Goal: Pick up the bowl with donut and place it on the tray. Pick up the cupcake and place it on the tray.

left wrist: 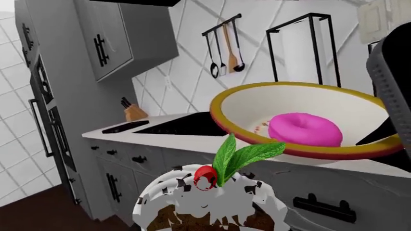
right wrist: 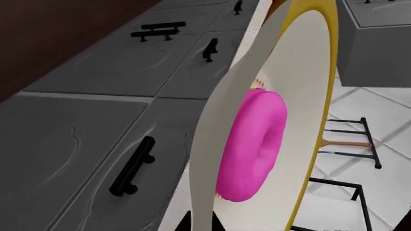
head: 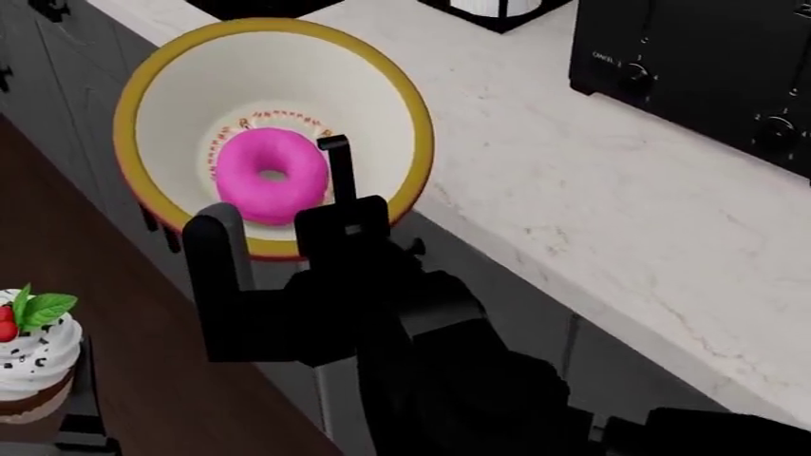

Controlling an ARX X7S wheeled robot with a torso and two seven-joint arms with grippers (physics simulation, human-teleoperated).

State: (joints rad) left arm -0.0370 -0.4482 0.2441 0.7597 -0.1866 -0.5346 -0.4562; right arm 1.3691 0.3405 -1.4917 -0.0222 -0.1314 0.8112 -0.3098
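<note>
A white marble counter (head: 595, 209) over grey cabinets runs across a tiled kitchen, with a black toaster (head: 709, 66) at its back whose small white label by the knobs is too tiny to read. The right gripper (head: 273, 209) grips the near rim of the bowl (head: 165, 85) between its 2 fingers, the bowl raised over the counter's edge with 1 donut (head: 269, 174) lying in it. The cupcake (head: 32, 366) sits in front of the left wrist camera, clear of the counter; I cannot tell how the left jaws stand.

Black toaster (head: 709, 66) (with knobs) on marble counter (head: 609, 218); knife block (left wrist: 134, 111) near cooktop (left wrist: 180, 126).
</note>
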